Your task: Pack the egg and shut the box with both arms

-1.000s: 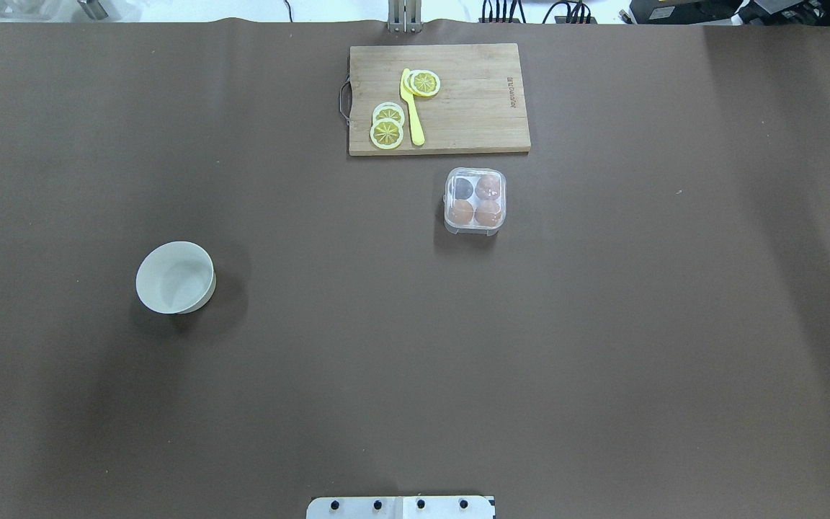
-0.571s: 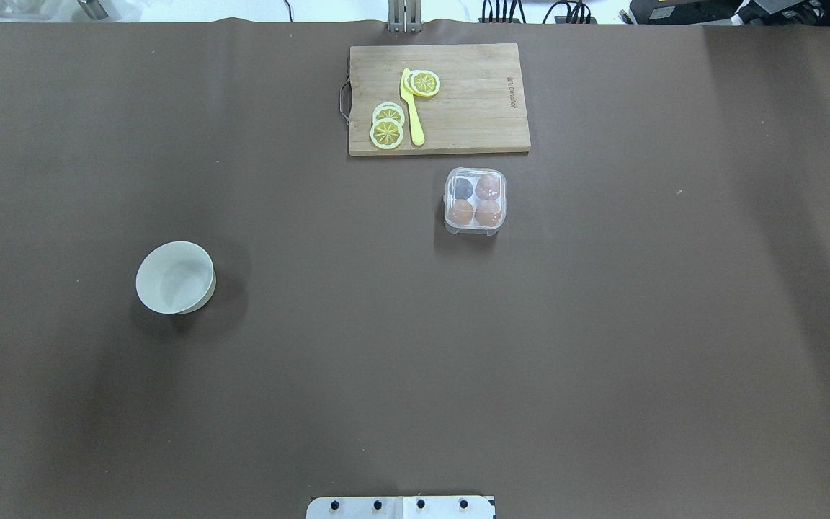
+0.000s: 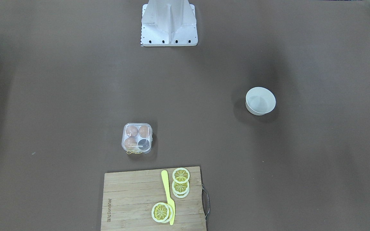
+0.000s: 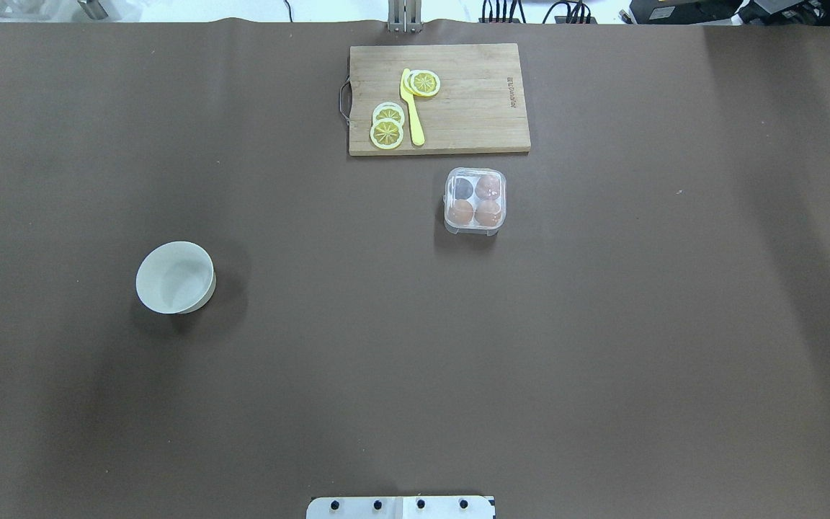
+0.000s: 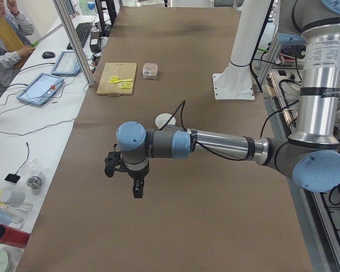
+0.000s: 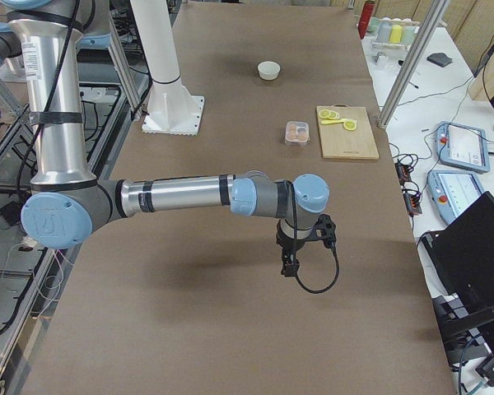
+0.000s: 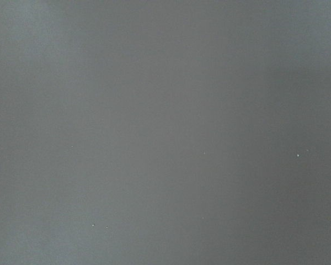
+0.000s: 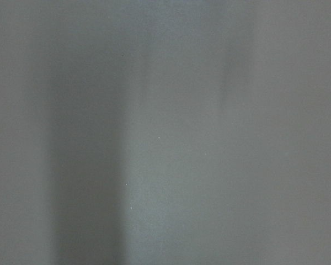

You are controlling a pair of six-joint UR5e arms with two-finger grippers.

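Note:
The box point(image 4: 475, 200) stands shut in the middle of the table, just in front of the cutting board, and also shows in the front view point(image 3: 136, 138). Through its clear lid I see three light-brown eggs, one of them the egg point(image 4: 460, 211); the fourth cup is dark. The yellow clasp point(image 3: 134, 151) is on the board side. My left gripper point(image 5: 137, 190) hangs over bare table at the table's left end. My right gripper point(image 6: 289, 267) hangs over bare table at the right end. I cannot tell whether either is open. Both wrist views show only blurred table.
A white bowl point(image 4: 175, 277) stands on the left half of the table, with nothing visible inside. A wooden cutting board point(image 4: 439, 99) at the far edge holds lemon slices point(image 4: 387, 132) and a yellow knife point(image 4: 412, 108). The white stand point(image 3: 169, 22) is at the robot's side.

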